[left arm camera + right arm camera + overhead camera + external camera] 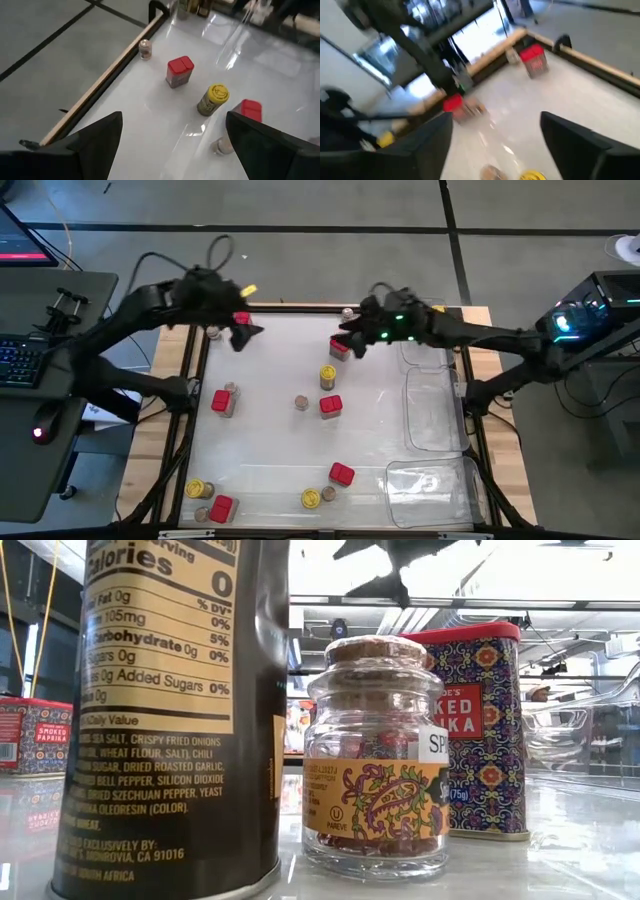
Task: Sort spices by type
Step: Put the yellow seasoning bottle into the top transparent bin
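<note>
From above, my right gripper (347,338) hangs spread over a red tin (340,349), just beyond the yellow-lidded jar (328,376). My left gripper (240,333) (also spread) waits far from that jar.

At table height, a cork-topped jar (376,760) stands before a tin (480,730).

My left wrist shows the yellow-lidded jar (213,99) between two tins.

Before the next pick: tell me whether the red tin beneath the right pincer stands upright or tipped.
Upright. The red tin shows its red lid facing up in the high view, and stands on its base in the left wrist view, below the open right pincer.
</note>
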Motion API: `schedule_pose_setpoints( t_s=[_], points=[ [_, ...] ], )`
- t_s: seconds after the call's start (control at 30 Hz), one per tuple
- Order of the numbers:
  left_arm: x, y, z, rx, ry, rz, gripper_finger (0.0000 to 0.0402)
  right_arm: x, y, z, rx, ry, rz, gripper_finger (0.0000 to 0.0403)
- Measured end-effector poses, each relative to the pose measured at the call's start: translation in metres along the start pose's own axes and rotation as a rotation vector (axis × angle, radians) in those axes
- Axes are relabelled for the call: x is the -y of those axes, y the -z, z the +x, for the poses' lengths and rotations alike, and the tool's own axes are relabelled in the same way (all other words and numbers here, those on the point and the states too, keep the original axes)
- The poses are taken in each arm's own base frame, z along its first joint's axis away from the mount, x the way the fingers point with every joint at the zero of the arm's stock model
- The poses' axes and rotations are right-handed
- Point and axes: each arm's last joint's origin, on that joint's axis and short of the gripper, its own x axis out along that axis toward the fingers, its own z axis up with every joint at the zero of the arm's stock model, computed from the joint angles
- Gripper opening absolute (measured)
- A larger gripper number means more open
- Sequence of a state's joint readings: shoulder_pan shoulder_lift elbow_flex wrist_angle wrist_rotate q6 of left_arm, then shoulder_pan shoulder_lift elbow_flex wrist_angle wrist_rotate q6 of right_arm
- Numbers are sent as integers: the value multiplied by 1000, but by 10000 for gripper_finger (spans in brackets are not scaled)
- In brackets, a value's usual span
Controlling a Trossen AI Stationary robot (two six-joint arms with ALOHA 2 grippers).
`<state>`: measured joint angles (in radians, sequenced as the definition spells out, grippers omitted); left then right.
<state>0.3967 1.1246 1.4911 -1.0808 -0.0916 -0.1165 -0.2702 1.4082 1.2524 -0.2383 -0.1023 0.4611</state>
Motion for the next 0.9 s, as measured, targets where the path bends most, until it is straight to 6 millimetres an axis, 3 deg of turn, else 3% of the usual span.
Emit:
schedule_pose_setpoints(
  t_s=[0.17,0.37,0.53,0.9],
  points=[
    [-5,15,-23,61,0,-72,341,0,9,33,-182,74,-165,356],
    [-6,21,-35,99,6,-145,341,1,25,73,-419,120,-383,359],
    [-6,22,-31,60,-1,-151,341,1,43,100,-567,93,-515,359],
    [-4,23,-9,-85,-28,-136,341,12,70,124,-709,98,-578,359]
  ],
)
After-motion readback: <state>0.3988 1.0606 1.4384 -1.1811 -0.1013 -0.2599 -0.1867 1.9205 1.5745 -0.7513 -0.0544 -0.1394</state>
